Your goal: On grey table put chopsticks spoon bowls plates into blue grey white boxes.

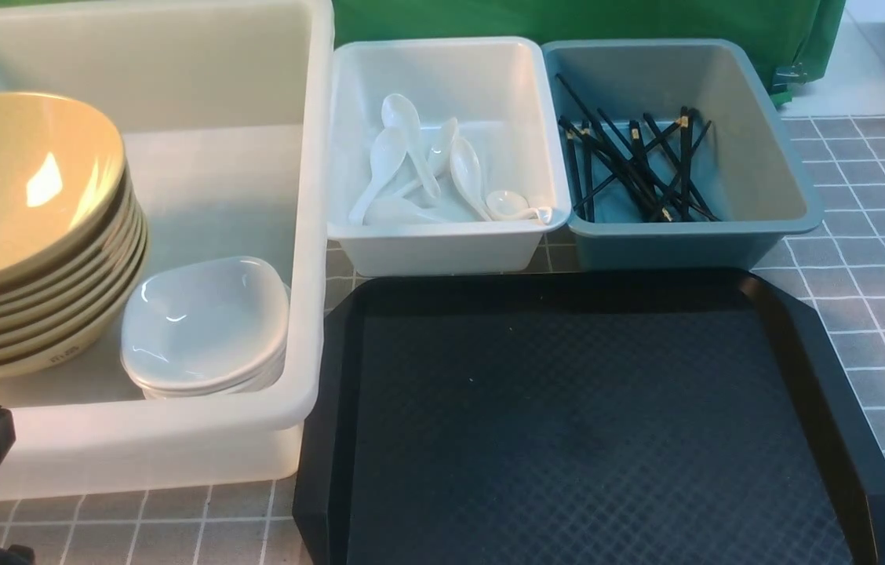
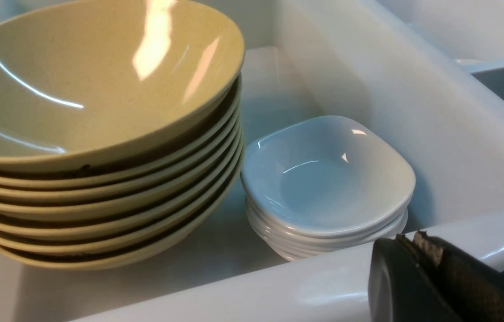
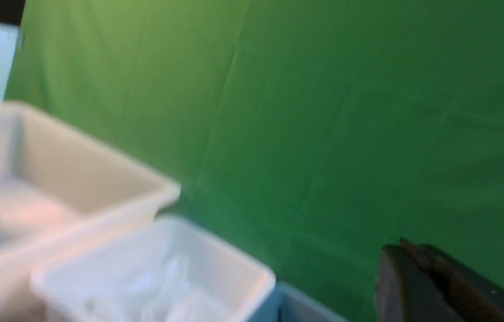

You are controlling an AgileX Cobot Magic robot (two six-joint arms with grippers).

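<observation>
Left claw (image 2: 426,250) shut, empty, beside plates (image 2: 328,179) and bowls (image 2: 100,129).

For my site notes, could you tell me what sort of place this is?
Probably a staged dish-sorting station in a robot lab: a green backdrop behind a grey table, and bowls, spoons and chopsticks sorted into bins.
</observation>
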